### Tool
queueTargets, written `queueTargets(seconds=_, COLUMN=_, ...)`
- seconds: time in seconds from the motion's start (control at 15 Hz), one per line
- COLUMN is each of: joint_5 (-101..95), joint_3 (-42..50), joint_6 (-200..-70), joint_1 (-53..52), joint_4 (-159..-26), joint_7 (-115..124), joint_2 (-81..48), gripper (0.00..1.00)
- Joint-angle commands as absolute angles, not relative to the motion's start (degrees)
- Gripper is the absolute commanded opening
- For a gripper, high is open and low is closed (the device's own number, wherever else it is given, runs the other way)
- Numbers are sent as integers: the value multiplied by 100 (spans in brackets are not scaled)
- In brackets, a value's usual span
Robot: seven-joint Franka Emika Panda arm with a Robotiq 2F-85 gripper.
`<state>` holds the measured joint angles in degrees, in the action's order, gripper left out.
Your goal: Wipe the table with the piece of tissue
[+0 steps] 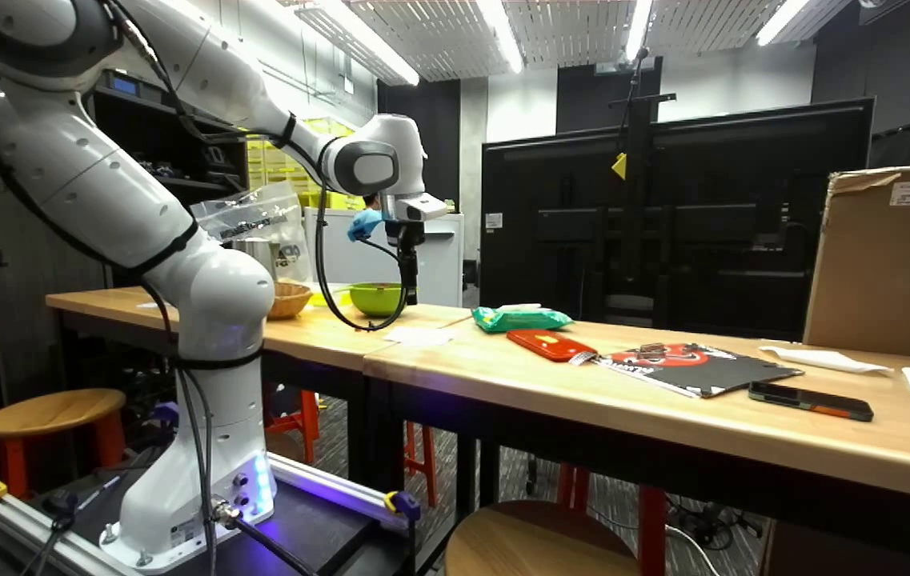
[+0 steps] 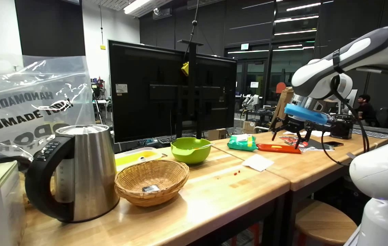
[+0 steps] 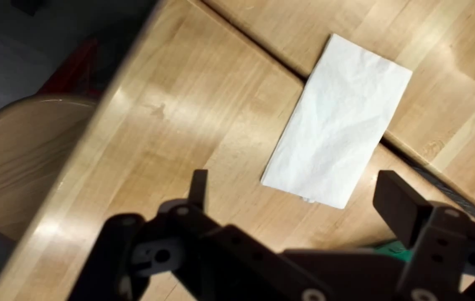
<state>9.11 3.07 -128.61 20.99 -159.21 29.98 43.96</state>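
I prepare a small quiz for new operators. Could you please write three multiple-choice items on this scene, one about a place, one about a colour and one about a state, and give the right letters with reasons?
1. Where does the white tissue in the wrist view lie?
A) On a round stool
B) Across two table tops
C) Under the kettle

2. What colour is the bowl near the wicker basket?
A) Green
B) Red
C) Blue

3. How is the end effector?
A) Shut on the tissue
B) Shut, holding nothing
C) Open, holding nothing

1 B: it reaches over the line where the two tops meet.
2 A: it looks green in both exterior views.
3 C: in the wrist view its fingers stand wide apart and clasp nothing.
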Motion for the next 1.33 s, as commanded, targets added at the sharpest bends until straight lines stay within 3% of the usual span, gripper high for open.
queueTargets(seconds=0.0, joint_5=1305, joint_3=137, joint_6=-13304, joint_1=1817, joint_4=-15719, joint_7=3267, joint_2=3880, gripper=100)
queueTargets(seconds=1.27, joint_5=1678, joint_3=495, joint_6=-13828, joint_1=1399, joint_4=-15266, joint_7=3489, joint_2=2735, gripper=100)
